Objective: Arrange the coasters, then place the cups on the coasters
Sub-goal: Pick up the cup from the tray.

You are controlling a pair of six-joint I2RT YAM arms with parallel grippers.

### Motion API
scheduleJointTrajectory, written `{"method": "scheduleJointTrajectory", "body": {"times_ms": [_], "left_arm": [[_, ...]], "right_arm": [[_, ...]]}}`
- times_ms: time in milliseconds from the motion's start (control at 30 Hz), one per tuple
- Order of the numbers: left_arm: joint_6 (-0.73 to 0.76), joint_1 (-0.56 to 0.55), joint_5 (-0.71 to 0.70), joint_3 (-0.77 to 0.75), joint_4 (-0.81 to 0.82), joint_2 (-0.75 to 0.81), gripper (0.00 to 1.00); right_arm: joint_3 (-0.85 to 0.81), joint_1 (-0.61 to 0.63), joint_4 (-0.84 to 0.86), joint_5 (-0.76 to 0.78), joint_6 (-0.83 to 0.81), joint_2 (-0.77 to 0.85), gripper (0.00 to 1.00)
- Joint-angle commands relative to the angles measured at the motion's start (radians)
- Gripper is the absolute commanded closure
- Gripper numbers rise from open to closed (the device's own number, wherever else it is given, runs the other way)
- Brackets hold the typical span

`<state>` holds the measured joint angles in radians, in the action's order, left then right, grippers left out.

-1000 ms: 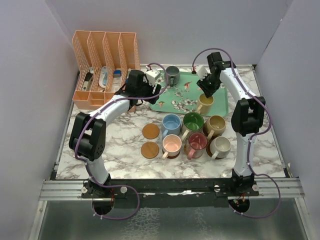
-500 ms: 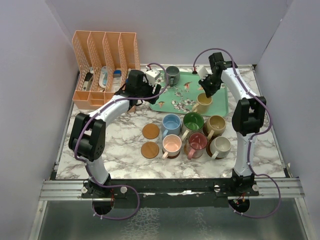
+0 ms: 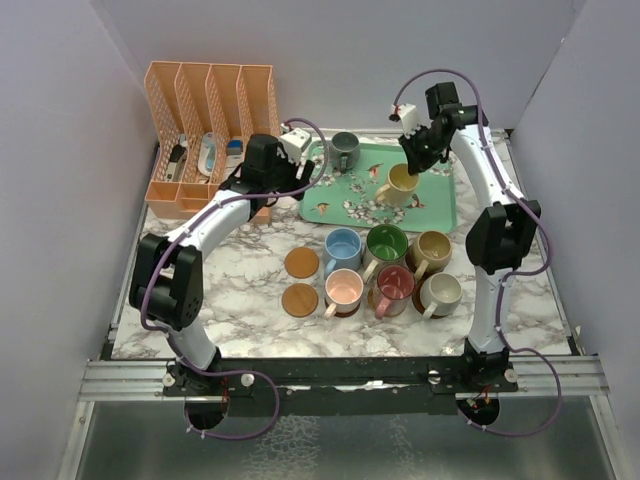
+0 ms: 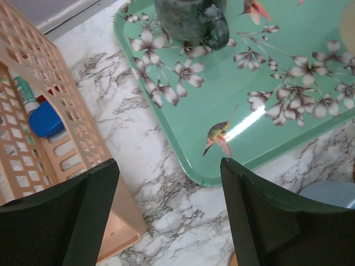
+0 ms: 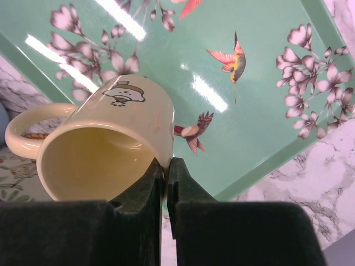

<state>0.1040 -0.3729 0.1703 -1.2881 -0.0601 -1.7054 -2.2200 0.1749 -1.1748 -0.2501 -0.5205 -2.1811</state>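
My right gripper [image 3: 411, 170] [image 5: 165, 166] is shut on the rim of the yellow cup [image 3: 399, 187] [image 5: 105, 144], which hangs tilted above the teal floral tray [image 3: 350, 205]. The grey cup [image 3: 345, 150] [image 4: 188, 19] stands at the tray's back left. My left gripper [image 3: 270, 185] [image 4: 169, 166] is open and holds nothing, over bare marble between the tray's corner and the orange organizer. Two bare coasters [image 3: 301, 263] [image 3: 299, 299] lie left of the blue cup [image 3: 343, 245], green cup [image 3: 386, 243], tan cup [image 3: 432, 247], pink cup [image 3: 344, 289], dark red cup [image 3: 396, 286] and cream-white cup [image 3: 440, 292].
An orange file organizer [image 3: 205, 130] [image 4: 50, 138] with small items stands at the back left, close to my left gripper. The tray's rim [image 4: 194, 172] lies just ahead of the left fingers. Grey walls enclose the table on three sides.
My right gripper closed on the yellow cup's rim and lifted it up and toward the back of the tray. My left arm drew back a little to the left.
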Motion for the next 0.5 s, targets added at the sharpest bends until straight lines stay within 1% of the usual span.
{"method": "scheduleJointTrajectory", "body": {"times_ms": [0, 233, 467], "left_arm": [[-0.003, 0.039, -0.049, -0.034, 0.011, 0.038, 0.21], [-0.004, 0.121, -0.089, -0.092, -0.044, 0.044, 0.11], [-0.071, 0.209, -0.088, -0.106, -0.061, 0.073, 0.02]], "right_arm": [[-0.051, 0.021, -0.001, -0.103, 0.095, 0.110, 0.99], [0.004, 0.127, 0.040, -0.135, 0.121, 0.209, 0.99], [0.017, 0.322, 0.062, -0.117, 0.122, 0.262, 0.99]]}}
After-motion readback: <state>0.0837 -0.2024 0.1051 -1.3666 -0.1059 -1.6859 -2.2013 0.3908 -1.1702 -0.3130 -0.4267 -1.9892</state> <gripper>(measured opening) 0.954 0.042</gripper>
